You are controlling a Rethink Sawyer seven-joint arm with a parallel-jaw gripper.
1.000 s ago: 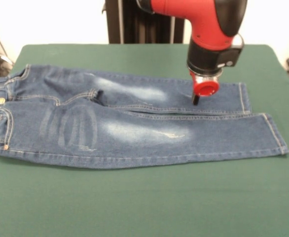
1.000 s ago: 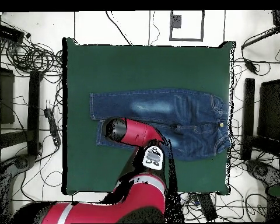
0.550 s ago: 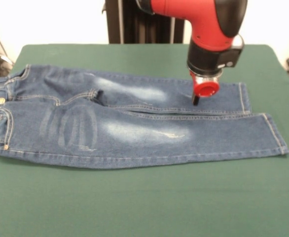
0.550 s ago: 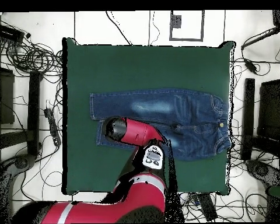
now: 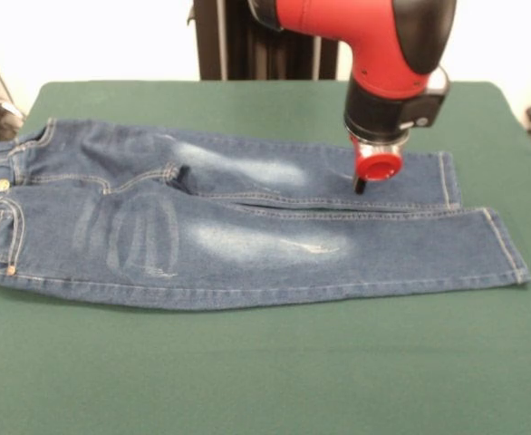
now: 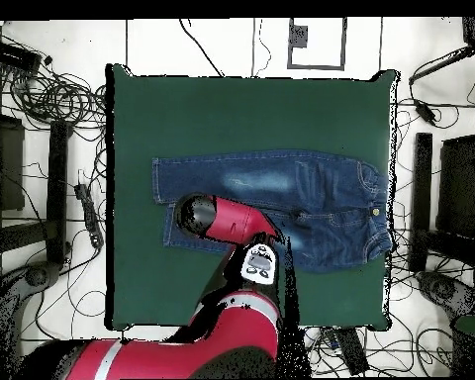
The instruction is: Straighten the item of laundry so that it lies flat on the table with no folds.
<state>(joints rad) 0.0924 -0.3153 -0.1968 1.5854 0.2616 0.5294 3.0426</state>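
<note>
Front view: jeans (image 5: 238, 227), soft yet stiffish denim; we judge hems grippable; gripper (image 5: 360, 186) fingers are closed.

White floor (image 6: 212, 49) round the table, black cables (image 6: 44, 94) strewn thick on both sides. Dark stands (image 6: 55, 188) left and right in overhead view. Front view: bright white wall (image 5: 102, 41), black column (image 5: 225, 41) behind.

I see bare green worktop (image 5: 265, 372) across the whole lower frame in the front view, open for passing. The jeans (image 5: 202, 240) fill the middle band; my tool (image 5: 360, 185) hangs upper right over them.
</note>
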